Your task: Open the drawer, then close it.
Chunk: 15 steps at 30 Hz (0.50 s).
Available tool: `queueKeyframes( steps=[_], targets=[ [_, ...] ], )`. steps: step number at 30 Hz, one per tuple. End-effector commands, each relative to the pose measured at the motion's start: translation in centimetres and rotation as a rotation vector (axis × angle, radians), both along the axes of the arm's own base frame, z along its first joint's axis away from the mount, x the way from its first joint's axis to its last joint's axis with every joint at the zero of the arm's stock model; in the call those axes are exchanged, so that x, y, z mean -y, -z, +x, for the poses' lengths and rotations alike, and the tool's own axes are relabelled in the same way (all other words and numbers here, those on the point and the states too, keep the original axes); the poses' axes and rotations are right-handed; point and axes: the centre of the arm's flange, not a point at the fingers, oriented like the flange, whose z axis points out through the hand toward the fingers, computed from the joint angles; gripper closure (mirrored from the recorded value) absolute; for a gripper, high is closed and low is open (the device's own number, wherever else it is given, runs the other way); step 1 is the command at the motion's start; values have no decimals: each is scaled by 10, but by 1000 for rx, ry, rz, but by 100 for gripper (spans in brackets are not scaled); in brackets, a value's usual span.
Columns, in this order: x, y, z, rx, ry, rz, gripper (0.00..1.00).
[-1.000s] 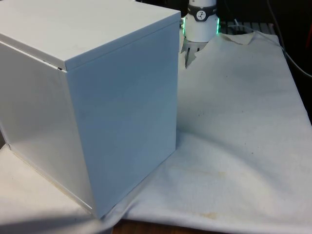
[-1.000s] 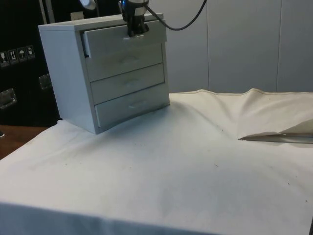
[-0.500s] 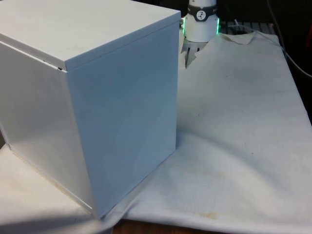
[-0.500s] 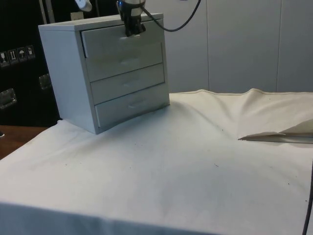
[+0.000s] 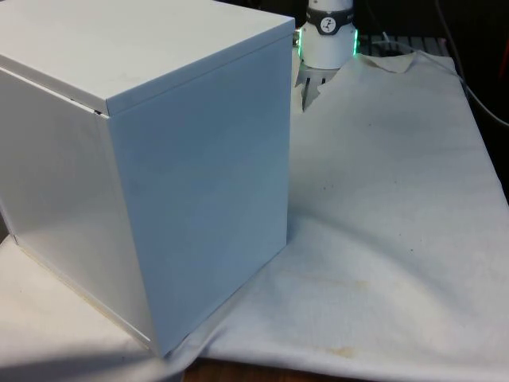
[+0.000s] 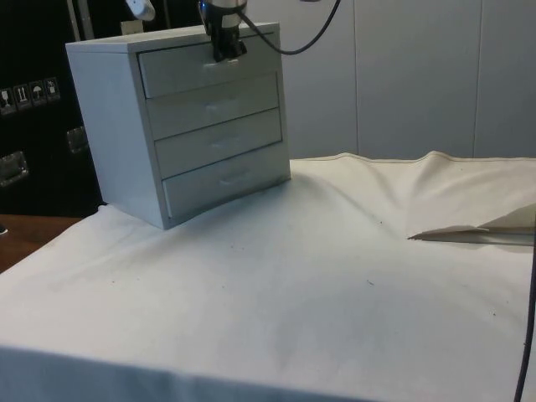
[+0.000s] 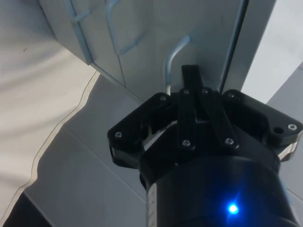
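Fingers of the black two-finger gripper lie pressed together, with the pale handle of the top drawer just beside their tips; whether they pinch the handle or only touch it is not clear from the wrist view. In the side view the gripper hangs down at the upper edge of that top drawer's front, around its middle, and the drawer front sits flush with the three drawers below it, so the drawer is shut. The white four-drawer chest stands on the white cloth-covered table, towards the side view's left and far end, with its drawer fronts turned towards that camera. In the front view the chest turns a plain side and its top to the camera and hides the drawers and the gripper's tips; past its far corner only the white arm and a dark part below it are seen. The cloth is rumpled into folds on the side view's right.
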Motion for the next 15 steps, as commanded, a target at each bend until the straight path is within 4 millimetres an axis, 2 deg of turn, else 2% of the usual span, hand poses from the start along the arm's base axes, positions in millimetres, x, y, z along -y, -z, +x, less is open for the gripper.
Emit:
queueKeyframes(
  steps=[1, 12, 15],
  targets=[
    [1, -2, 2, 11, -2, -5, 100],
    [-2, -1, -4, 5, 4, 8, 100],
    [-5, -5, -13, 15, 3, 10, 100]
  ],
)
